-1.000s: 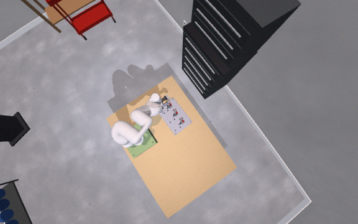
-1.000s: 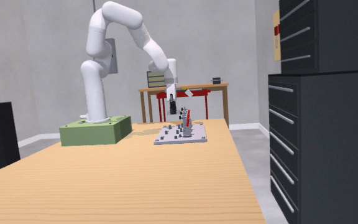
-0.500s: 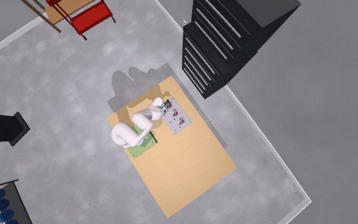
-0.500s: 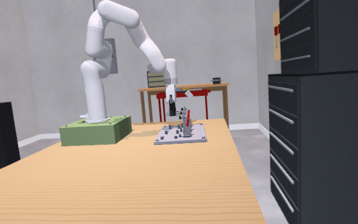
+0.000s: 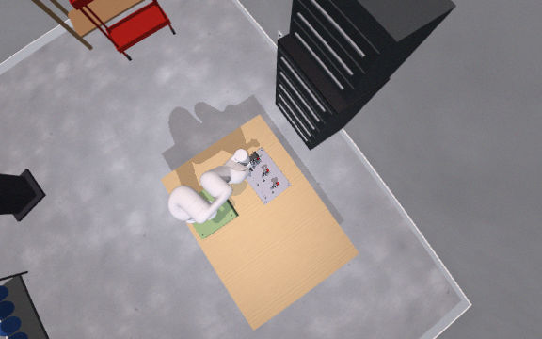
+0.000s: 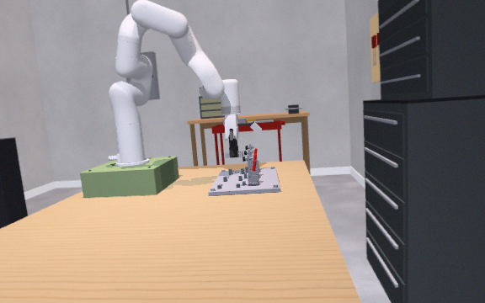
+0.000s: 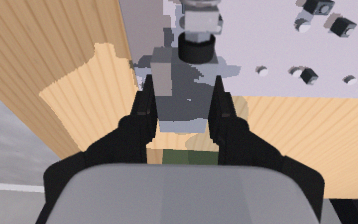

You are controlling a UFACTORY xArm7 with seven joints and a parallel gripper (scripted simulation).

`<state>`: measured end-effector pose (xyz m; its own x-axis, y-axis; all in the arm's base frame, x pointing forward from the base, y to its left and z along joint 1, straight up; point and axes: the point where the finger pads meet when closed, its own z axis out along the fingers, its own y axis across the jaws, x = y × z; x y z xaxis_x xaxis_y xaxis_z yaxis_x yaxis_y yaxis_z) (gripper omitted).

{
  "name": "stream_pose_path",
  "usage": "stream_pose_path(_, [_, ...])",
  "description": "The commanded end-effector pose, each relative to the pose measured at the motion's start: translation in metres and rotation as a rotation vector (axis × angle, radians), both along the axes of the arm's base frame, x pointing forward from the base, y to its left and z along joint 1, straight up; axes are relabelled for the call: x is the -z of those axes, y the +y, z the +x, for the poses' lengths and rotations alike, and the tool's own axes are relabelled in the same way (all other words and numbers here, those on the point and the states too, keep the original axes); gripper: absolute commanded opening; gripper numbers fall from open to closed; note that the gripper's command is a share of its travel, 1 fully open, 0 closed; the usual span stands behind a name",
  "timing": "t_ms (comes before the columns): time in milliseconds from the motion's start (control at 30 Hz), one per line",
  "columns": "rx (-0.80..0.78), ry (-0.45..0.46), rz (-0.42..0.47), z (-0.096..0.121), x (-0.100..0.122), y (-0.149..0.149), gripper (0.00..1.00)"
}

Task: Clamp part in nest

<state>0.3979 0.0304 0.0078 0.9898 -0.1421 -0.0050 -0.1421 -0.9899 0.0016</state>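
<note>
My gripper (image 7: 183, 89) (image 6: 233, 152) (image 5: 254, 158) is shut on the grey block part (image 7: 180, 106), which sits between the black fingers in the wrist view. It hangs in the air over the near-arm end of the light grey fixture plate (image 7: 275, 45) (image 6: 242, 188) (image 5: 271, 190). In the wrist view a clamp's spindle with a black pad (image 7: 197, 47) shows just beyond the part. Small dark rest pads and blocks (image 7: 307, 76) stand on the plate to the right. Red clamp handles (image 6: 254, 160) (image 5: 267, 170) stand upright on the plate. I cannot tell which nest lies under the part.
The arm's green base block (image 6: 129, 177) (image 5: 215, 220) stands on the wooden table (image 6: 183, 244) left of the plate. A dark drawer cabinet (image 6: 436, 168) stands right of the table. A second table with a red frame (image 6: 268, 124) stands behind.
</note>
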Motion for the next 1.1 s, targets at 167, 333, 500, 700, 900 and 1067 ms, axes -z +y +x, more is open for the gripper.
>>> stream_pose_path(167, [0.000,-0.004,0.000,0.0015,-0.0012,-0.0001,0.00])
stream_pose_path(333, [0.000,-0.004,0.000,0.0015,-0.0012,-0.0001,0.00])
stream_pose_path(500, [0.000,-0.004,0.000,0.0015,-0.0012,-0.0001,0.00])
stream_pose_path(700, [0.000,-0.004,0.000,0.0015,-0.0011,-0.0001,0.00])
stream_pose_path(900, [0.000,-0.004,0.000,0.0016,-0.0005,-0.0002,0.00])
stream_pose_path(1067, [0.000,-0.004,0.000,0.0019,0.0019,-0.0002,0.00])
